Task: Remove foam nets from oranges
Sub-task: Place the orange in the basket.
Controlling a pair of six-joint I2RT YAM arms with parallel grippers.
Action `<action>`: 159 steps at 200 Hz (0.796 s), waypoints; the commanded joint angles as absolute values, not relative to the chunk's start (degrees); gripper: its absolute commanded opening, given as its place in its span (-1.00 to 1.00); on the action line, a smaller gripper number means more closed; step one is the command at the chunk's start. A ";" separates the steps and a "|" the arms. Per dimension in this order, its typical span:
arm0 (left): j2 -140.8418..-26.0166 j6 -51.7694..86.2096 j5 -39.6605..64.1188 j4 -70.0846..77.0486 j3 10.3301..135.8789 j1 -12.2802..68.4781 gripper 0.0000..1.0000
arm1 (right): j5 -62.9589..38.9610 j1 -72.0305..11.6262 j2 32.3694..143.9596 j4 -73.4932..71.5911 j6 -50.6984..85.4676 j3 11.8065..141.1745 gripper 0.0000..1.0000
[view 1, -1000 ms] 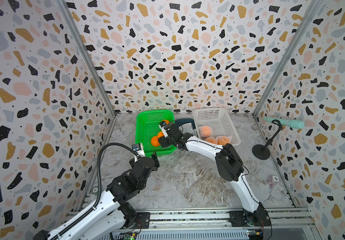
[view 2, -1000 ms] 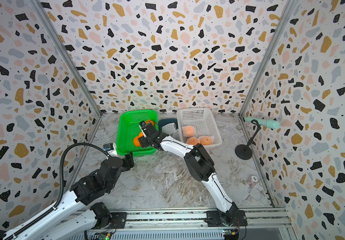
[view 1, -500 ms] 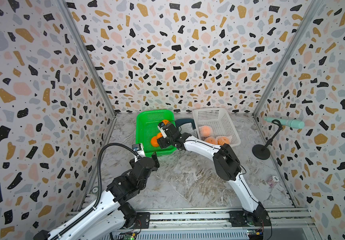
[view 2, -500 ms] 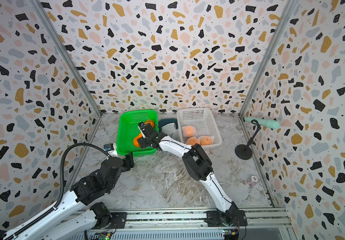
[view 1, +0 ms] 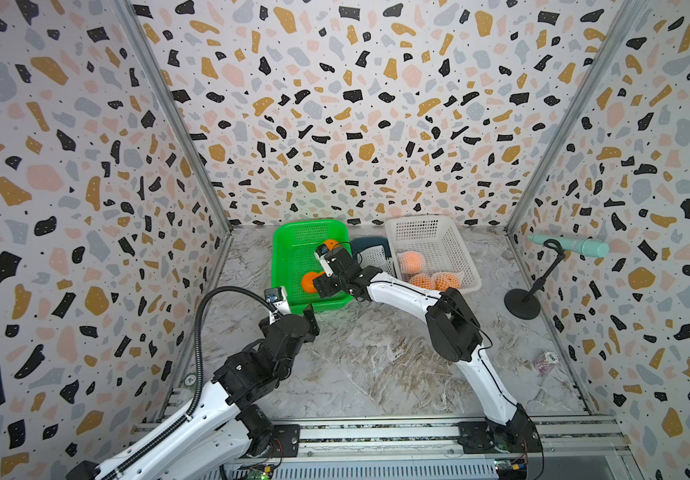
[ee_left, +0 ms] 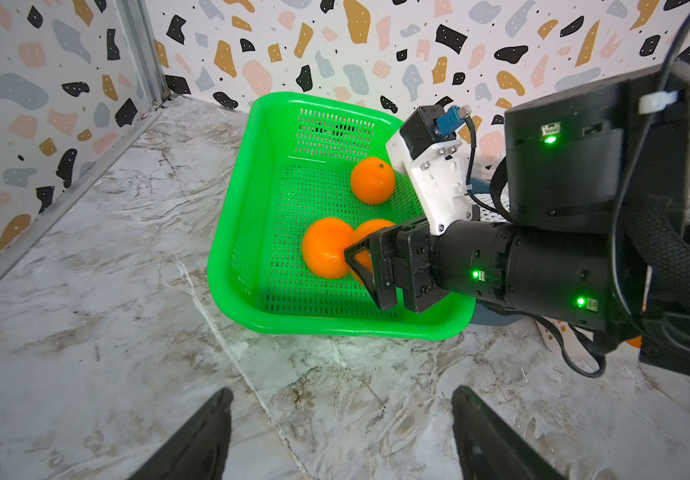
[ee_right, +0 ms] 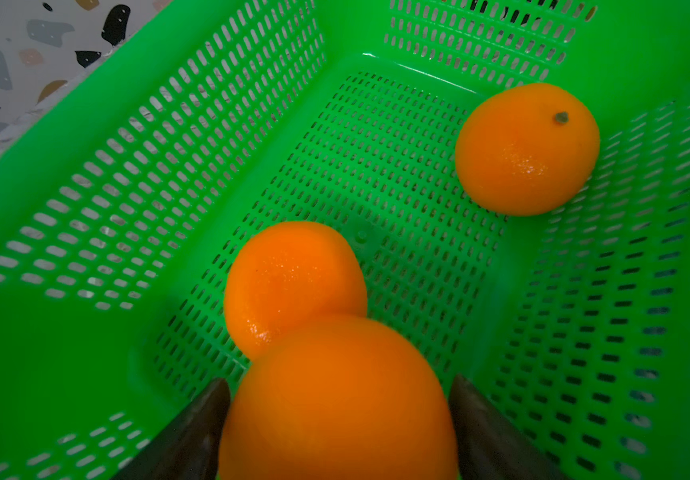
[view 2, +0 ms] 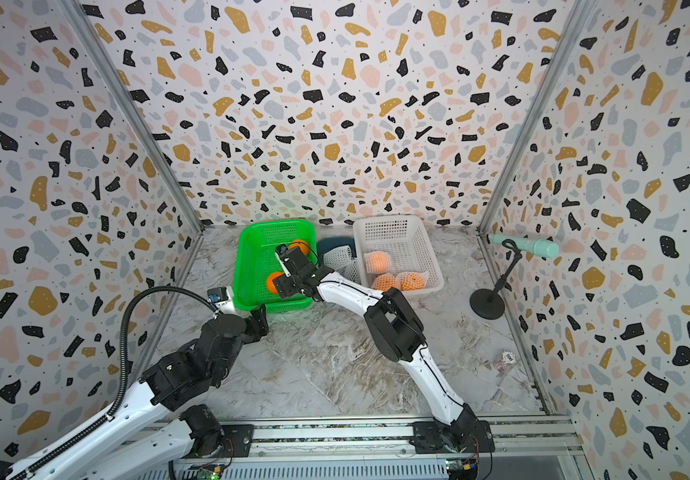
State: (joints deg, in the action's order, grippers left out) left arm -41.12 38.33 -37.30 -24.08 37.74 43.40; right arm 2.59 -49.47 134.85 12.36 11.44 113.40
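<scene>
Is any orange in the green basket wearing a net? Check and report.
No. In the right wrist view, all three oranges in the green basket show bare, smooth skin with no mesh.

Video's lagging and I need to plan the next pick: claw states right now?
Left claw: open, empty.
Right claw: around a bare orange in the green basket; gripping or loose, cannot tell.

Six oranges total: three bare oranges point(ee_right: 526, 147) point(ee_right: 293, 286) point(ee_right: 337, 399) in the green basket point(view 1: 293, 237), three netted ones point(view 1: 412, 262) point(view 1: 422, 281) point(view 1: 448, 280) in the white basket point(view 1: 426, 226). Two baskets. One dark bowl point(view 1: 370, 242) between them, with loose white nets point(view 1: 376, 258), number unclear. Two arms point(view 1: 252, 370) point(view 1: 451, 324). One black stand point(view 1: 522, 304), one mint tube point(view 1: 572, 246) on it. One small round item point(view 1: 546, 359) on the table.
</scene>
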 commanded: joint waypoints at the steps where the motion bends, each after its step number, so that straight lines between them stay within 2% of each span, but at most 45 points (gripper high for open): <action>1: -40.66 37.33 -37.27 -23.11 36.99 43.07 0.67 | 3.43 -49.44 132.76 13.43 11.58 112.52 0.67; 78: -40.86 37.00 -37.09 -22.88 37.08 43.06 0.67 | 3.00 -49.48 130.72 12.20 11.37 111.00 0.66; 159: -41.08 36.71 -36.39 -21.71 37.01 43.02 0.68 | 3.10 -50.47 120.82 10.83 9.33 107.56 0.66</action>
